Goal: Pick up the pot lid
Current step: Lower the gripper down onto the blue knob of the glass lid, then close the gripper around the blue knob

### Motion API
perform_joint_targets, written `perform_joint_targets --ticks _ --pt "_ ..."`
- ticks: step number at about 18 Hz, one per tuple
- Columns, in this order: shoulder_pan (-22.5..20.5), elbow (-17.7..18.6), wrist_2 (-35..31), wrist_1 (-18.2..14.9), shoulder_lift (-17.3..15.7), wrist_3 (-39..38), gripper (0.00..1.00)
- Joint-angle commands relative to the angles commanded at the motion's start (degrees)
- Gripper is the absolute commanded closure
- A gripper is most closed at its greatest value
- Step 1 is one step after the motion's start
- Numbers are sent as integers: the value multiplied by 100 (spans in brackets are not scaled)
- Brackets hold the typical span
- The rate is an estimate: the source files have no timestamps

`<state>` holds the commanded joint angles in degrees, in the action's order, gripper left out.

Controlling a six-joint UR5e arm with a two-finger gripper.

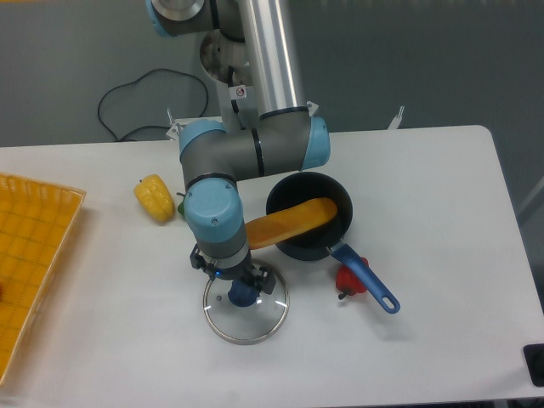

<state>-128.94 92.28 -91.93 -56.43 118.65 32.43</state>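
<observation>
A round glass pot lid with a metal rim and a blue knob lies flat on the white table, front centre. My gripper points straight down onto it, its fingers at either side of the blue knob. The wrist hides much of the knob, and whether the fingers press on it cannot be made out.
A black pot with a blue handle stands right of the lid, a yellow-orange item lying across it. A red pepper sits by the handle. A yellow pepper lies to the left, and an orange tray at the left edge.
</observation>
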Motion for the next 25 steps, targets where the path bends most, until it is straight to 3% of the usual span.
perform_joint_targets --ticks 10,16,25 --pt "26 26 -193 70 114 79 0" --pt "35 35 -185 307 193 79 0" --pt "61 158 -185 316 202 79 0"
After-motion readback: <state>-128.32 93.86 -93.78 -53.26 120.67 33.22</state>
